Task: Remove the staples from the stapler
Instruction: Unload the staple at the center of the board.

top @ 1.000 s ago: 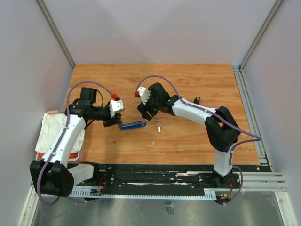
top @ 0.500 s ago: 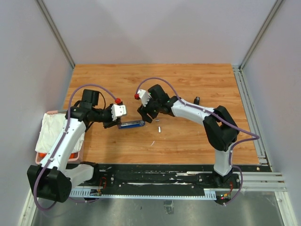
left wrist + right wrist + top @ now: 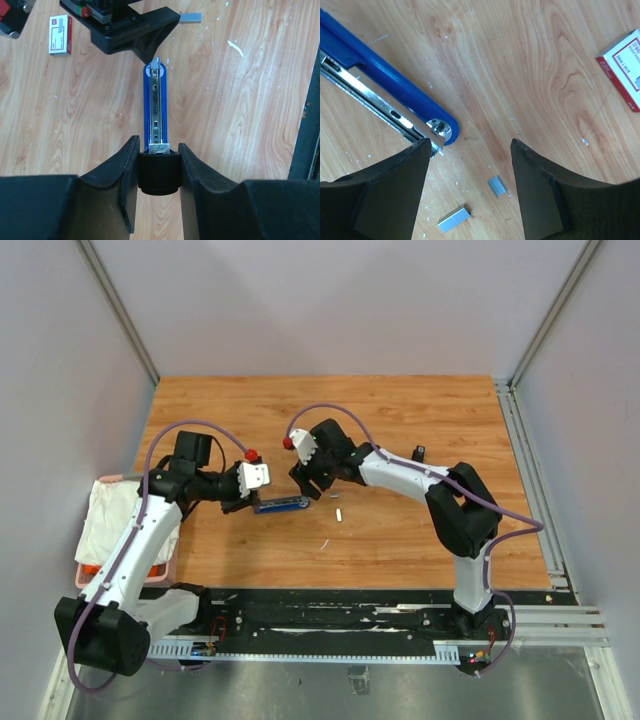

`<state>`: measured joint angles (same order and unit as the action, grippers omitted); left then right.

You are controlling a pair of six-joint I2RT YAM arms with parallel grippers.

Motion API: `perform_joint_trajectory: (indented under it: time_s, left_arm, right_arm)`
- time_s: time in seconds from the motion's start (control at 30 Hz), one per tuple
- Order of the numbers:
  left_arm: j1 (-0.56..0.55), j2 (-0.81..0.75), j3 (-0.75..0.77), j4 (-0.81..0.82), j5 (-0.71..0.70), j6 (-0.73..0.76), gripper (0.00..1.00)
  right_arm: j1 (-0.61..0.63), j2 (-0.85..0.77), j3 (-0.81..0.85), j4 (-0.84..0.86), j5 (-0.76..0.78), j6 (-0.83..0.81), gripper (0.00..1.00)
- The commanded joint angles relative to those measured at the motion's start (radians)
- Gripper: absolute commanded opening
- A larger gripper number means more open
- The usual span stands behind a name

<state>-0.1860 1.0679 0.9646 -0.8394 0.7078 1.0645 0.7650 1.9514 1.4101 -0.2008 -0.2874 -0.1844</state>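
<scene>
The blue stapler [image 3: 281,504] is held opened out above the wooden table, its silver magazine rail [image 3: 156,100] facing up. My left gripper [image 3: 158,149] is shut on the stapler's black rear end. Just past the stapler's front tip [image 3: 441,131] hovers my right gripper [image 3: 470,144], open, with its left finger [image 3: 395,190] at the end of the rail. Two short silvery bars of staples [image 3: 454,219] [image 3: 496,186] lie loose on the wood between and below its fingers. From above, one staples bar [image 3: 339,514] shows right of the stapler.
A small red-and-white flat box [image 3: 622,75] [image 3: 60,34] lies on the table beyond the stapler. A white cloth [image 3: 108,515] sits in a pink tray at the left edge. Metal rails [image 3: 530,460] run along the right side.
The left wrist has shifted slightly right and nearer while it holds the stapler. The right gripper has moved down a little near the stapler's tip.
</scene>
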Motion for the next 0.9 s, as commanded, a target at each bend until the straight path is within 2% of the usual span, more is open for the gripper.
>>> perform_joint_trajectory:
  time_s: [0.0, 0.5, 0.87]
  left_arm:
    - [-0.013, -0.02, 0.026, 0.049, 0.045, -0.014, 0.0]
    - [-0.015, -0.002, 0.057, 0.07, 0.031, -0.065, 0.0]
    - [-0.015, -0.026, 0.054, 0.074, 0.042, -0.061, 0.0]
  right_arm:
    - [0.02, 0.018, 0.042, -0.008, 0.067, 0.024, 0.68]
    - [0.069, 0.024, 0.023, -0.011, 0.096, -0.015, 0.71]
    - [0.072, 0.077, 0.036, -0.012, 0.204, -0.04, 0.72]
